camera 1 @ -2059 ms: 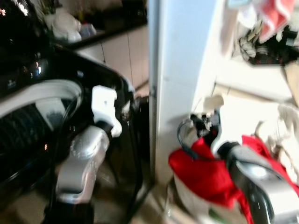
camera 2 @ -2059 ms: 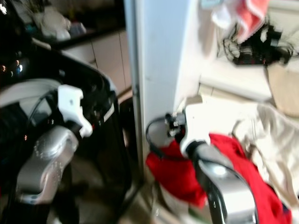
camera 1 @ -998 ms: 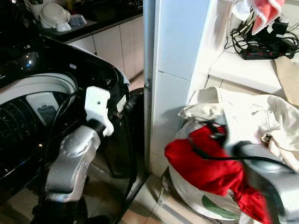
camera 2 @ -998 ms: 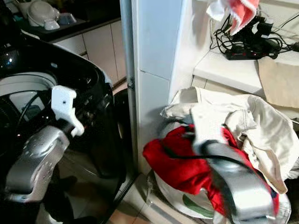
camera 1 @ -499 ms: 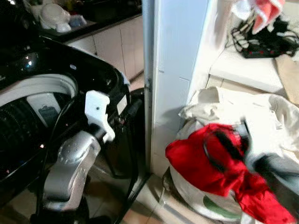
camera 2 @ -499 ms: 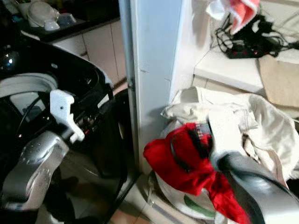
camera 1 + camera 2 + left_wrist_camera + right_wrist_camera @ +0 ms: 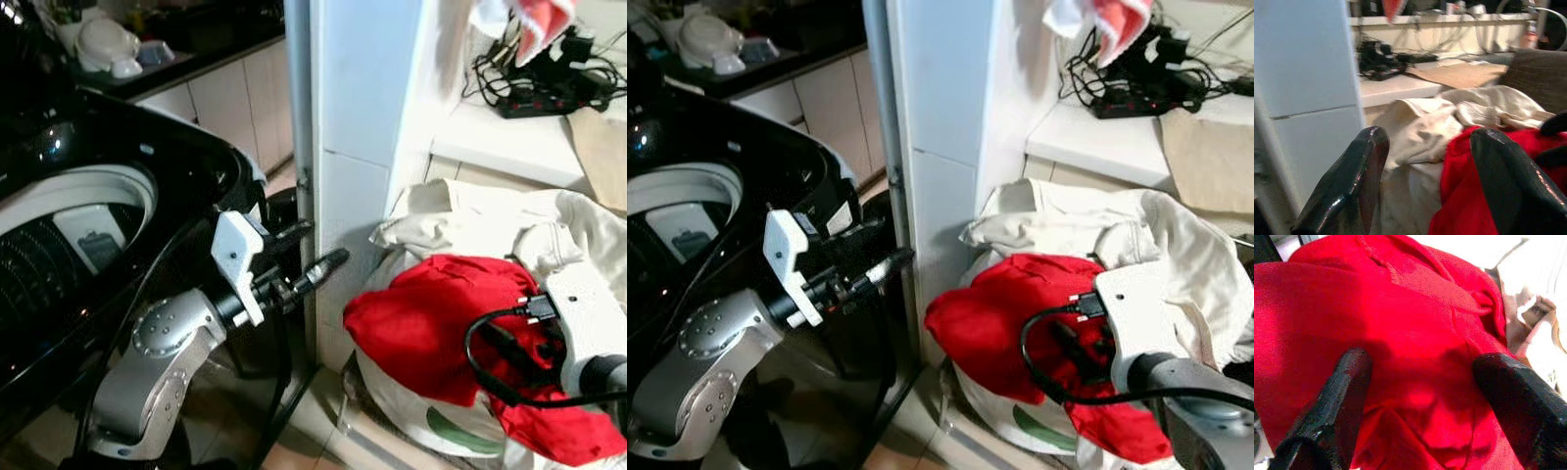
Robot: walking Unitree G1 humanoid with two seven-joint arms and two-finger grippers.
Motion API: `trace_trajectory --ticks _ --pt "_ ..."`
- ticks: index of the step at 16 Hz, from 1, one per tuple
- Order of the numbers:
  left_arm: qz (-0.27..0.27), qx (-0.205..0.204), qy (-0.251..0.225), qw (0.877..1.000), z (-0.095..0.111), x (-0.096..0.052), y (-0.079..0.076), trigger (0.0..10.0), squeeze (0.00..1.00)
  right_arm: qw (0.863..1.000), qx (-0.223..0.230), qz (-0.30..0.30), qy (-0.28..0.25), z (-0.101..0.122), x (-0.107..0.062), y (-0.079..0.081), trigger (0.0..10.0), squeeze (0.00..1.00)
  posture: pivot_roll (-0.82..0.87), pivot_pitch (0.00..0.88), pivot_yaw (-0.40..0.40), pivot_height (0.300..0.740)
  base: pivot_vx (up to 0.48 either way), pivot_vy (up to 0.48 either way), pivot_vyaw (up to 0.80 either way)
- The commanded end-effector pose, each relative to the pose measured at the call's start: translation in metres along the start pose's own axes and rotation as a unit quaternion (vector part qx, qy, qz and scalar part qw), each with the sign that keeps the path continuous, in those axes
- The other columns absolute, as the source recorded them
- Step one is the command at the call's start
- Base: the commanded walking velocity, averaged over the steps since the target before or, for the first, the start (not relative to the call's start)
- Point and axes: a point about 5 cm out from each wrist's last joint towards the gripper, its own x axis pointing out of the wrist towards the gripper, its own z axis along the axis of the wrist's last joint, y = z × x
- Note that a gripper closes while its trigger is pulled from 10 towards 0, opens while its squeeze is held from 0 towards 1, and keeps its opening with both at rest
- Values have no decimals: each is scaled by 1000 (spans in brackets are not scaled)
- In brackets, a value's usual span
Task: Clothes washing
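Note:
A red garment [image 7: 421, 323] lies on top of a heap in a white laundry basket [image 7: 411, 419], with a cream garment [image 7: 490, 220] behind it. My right gripper [image 7: 1420, 396] hovers low over the red garment, its fingers [image 7: 1342, 396] spread wide and open, nothing pinched; its white wrist [image 7: 583, 313] sits at the heap's right side. My left gripper [image 7: 312, 249] is raised between the black top-loading washing machine [image 7: 147, 157] and the basket, pointing at the heap, open and empty. The machine's drum opening [image 7: 59, 245] is at my left.
A white pillar [image 7: 362, 98] stands between machine and basket. Behind the basket a ledge carries a power strip with tangled cables [image 7: 549, 93]. A red-and-white cloth [image 7: 534, 20] hangs above it. A kitchen counter with bowls [image 7: 103, 44] is at the back left.
My left gripper has swung round, its fingers now pointing at the basket. My right arm has moved rightward and down, settling over the red garment.

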Motion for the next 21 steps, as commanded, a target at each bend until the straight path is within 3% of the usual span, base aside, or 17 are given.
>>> trace_trajectory --ticks 1,2,3,4,11,14,21 --pt "-32 2 15 999 -2 4 -3 10000 0 1000 20 -2 10 -5 6 -3 10000 0 -188 0 64 740 0 0 0" --pt "-45 0 17 999 -3 7 -5 10000 0 999 36 0 21 -11 13 -4 10000 0 -191 0 64 740 0 0 0" --pt "-46 -1 15 999 -3 11 -5 10000 0 999 43 -5 29 -15 18 -7 3373 0 -191 0 62 740 0 0 0" --pt "-42 -3 10 999 -2 13 -5 10000 0 998 49 -5 27 -13 20 -9 0 0 -183 0 52 740 0 0 0" --pt "-27 0 9 1000 2 5 1 10000 0 998 60 4 2 -3 27 -19 0 0 -142 0 21 740 0 0 0" --pt "-77 -24 20 997 3 2 -9 10000 0 997 71 22 -9 1 27 -19 0 0 -143 0 31 740 0 0 0" --pt "-92 -29 32 995 1 0 -11 10000 0 992 93 78 -17 -1 25 -7 0 0 -138 0 16 740 0 0 0"
